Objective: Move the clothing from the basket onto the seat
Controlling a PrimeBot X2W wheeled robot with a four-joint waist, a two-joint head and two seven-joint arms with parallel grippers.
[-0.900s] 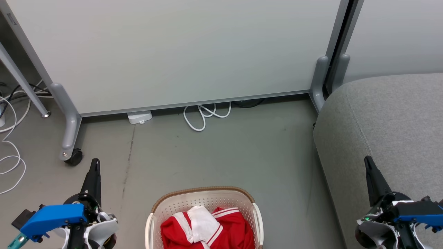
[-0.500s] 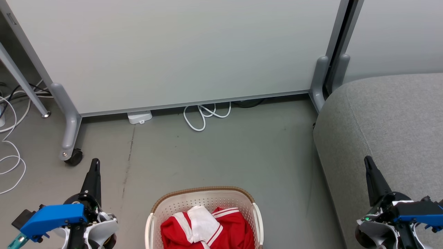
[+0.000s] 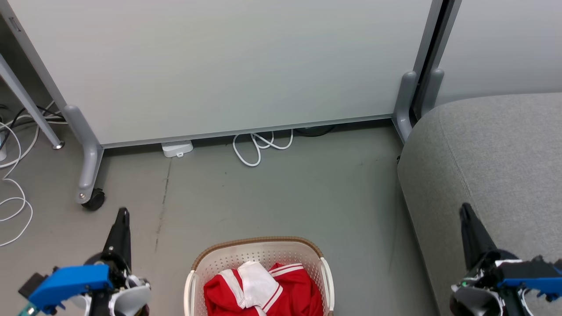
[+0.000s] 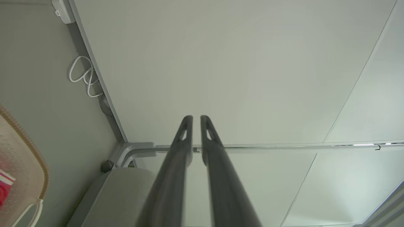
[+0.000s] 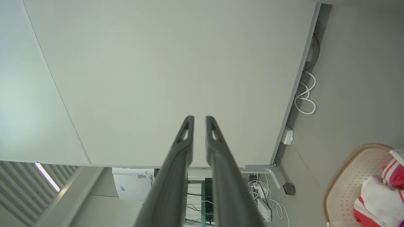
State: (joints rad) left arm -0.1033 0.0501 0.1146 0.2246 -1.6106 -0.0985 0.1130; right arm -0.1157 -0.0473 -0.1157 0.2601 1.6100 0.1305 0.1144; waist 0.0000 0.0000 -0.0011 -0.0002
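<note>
- The grey floor [image 3: 281, 193] carries a cream laundry basket [image 3: 259, 241] at the middle of its near edge.
- A grey sofa seat [image 3: 496, 149] stands along its right side, apart from the basket.
- A looped white cable [image 3: 257, 147] and a small white box [image 3: 177, 148] lie at the far edge, beneath the partition panel [image 3: 228, 66].
- On the left, a black caster [image 3: 94, 199] rests on the floor, with loose white cords [image 3: 13, 193] beyond it.

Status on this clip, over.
Left pincer shut, right pincer shut, both empty. Clothing in basket, none seen on seat. Bare floor between them.

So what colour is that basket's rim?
Brown, woven-looking. The basket rim shows best in the head view.
</note>
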